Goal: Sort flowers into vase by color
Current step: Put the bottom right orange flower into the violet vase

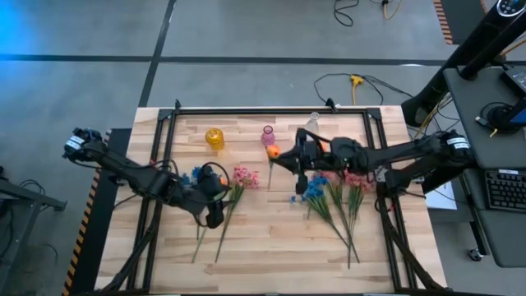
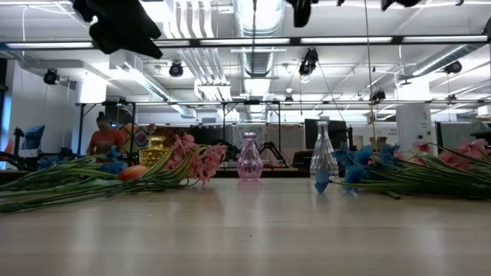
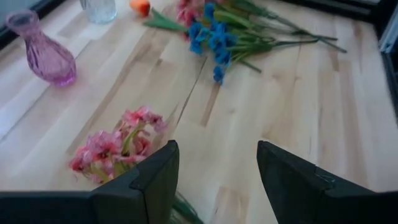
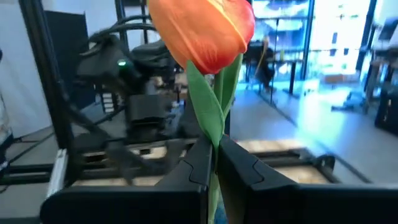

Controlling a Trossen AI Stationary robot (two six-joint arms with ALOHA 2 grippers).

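Wooden tabletop [image 1: 271, 247] carries 2 flower piles. Right pile [image 1: 337, 201]: blue + pink stems, near right arm. Left pile [image 1: 222, 201]: pink, blue, orange, under left arm. 3 vases at far edge: yellow vase [image 1: 214, 138], pink vase [image 1: 268, 135], clear vase [image 1: 313, 123]. Left pincer [image 3: 217, 180] half open, holding nothing, well above pink blossoms [image 3: 118, 143]. Right pincer [image 4: 214, 158] clamped on stem of orange tulip [image 4: 205, 31], held off tabletop near pink vase.
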